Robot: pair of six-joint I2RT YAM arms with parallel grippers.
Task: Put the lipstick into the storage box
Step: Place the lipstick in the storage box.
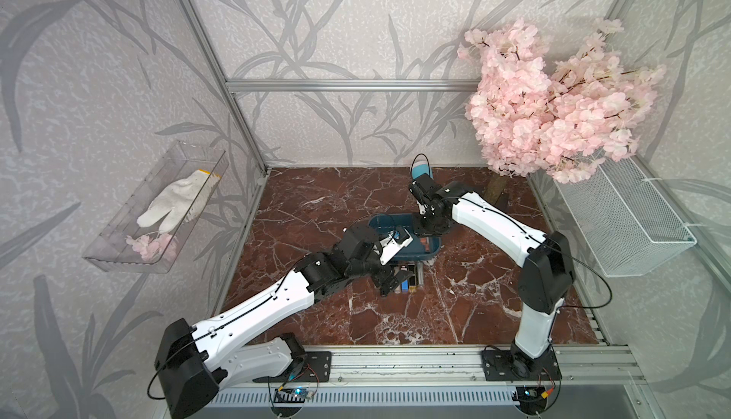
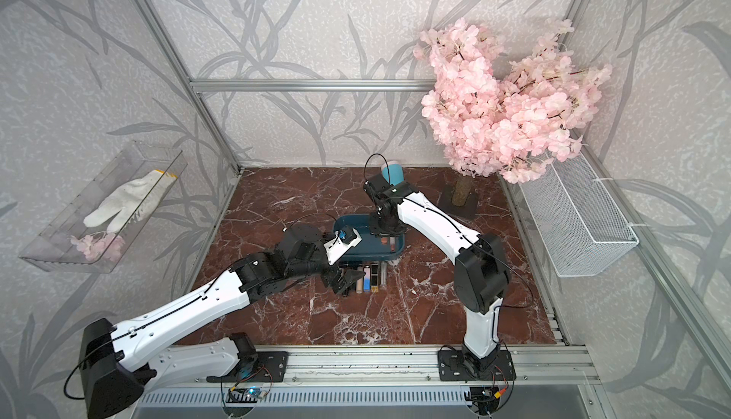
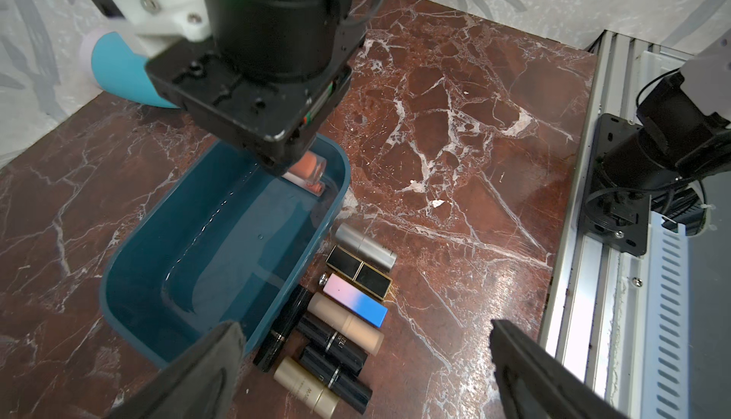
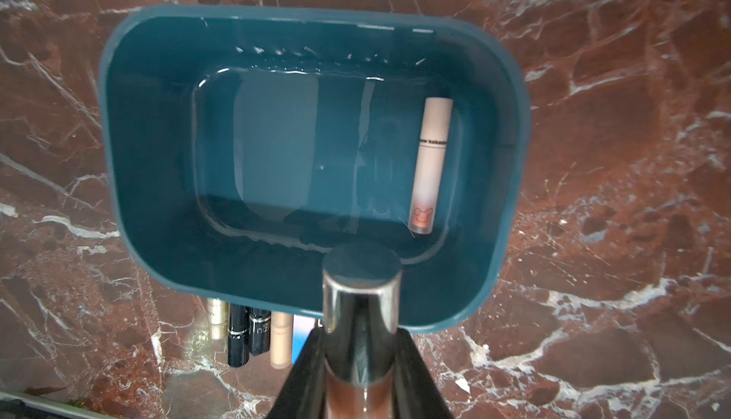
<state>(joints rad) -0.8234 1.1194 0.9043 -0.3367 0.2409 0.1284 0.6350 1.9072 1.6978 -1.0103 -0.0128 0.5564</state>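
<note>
Showing the right gripper (image 4: 360, 332) shut tight on a chrome-capped lipstick (image 4: 360, 278), black fingers (image 4: 306, 369) pinching the tube behind the cap, cap end leading toward the storage box (image 4: 150, 183). Poised above the box, not yet inside; in the right wrist view overlapping the wall nearest the row of loose lipsticks (image 3: 356, 302), so probably near an edge rather than over mid-floor. First hazard: release from this height, with the tube dropping end-on, bouncing off the smooth floor or clipping the low rim and toppling out onto the marble tabletop (image 3: 455, 140). Second: polished cap and narrow pinch, hence possible twisting or sliding out early during descent. Third: collision with the pale gloss tube (image 4: 432, 159) lying flat along one side of the box floor, apart from the cap, yet easily struck by a rolling cylinder. Further out, left gripper (image 3: 366, 325) with jaws wide apart and empty, hanging over the row just beside the box's long wall. Both arms crowded round one small tub in both top views, hence some risk of wrist-to-wrist contact, or of a nudge to the light box, shifting it under the descending tube and scattering the row lying close against it. Safest course, by this reading: lowering well inside the walls before opening.
</note>
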